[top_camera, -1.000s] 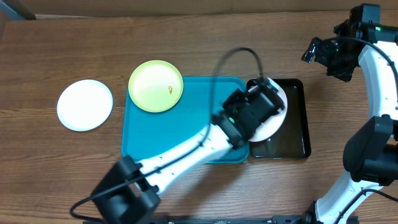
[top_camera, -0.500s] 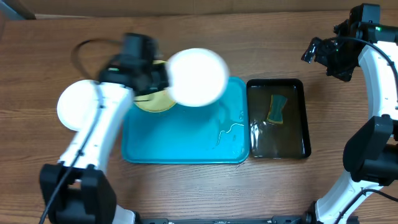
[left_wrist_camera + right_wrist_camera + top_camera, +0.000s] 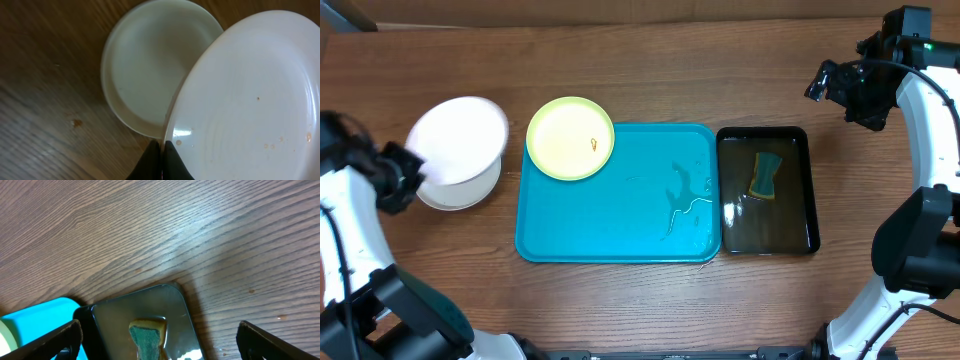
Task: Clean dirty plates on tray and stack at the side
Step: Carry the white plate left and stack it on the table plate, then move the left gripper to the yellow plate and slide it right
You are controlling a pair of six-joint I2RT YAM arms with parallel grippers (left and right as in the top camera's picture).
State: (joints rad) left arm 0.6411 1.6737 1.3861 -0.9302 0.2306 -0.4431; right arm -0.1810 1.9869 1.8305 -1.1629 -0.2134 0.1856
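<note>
Swung off the blue tray [image 3: 620,225] in the last half-second, the left fingers [image 3: 176,167] now sit at the worktop's [image 3: 650,70] far left. They are pinched shut on the rim of a white plate [image 3: 250,100], which is tilted just above a second white plate [image 3: 150,75] lying flat beneath it. Rightward, the yellow-green plate [image 3: 570,138] rests on the tray's back-left corner, nearer the left arm. The right fingers [image 3: 55,340] hang spread wide and empty beside the black tray [image 3: 770,228] and its sponge [image 3: 765,175].
</note>
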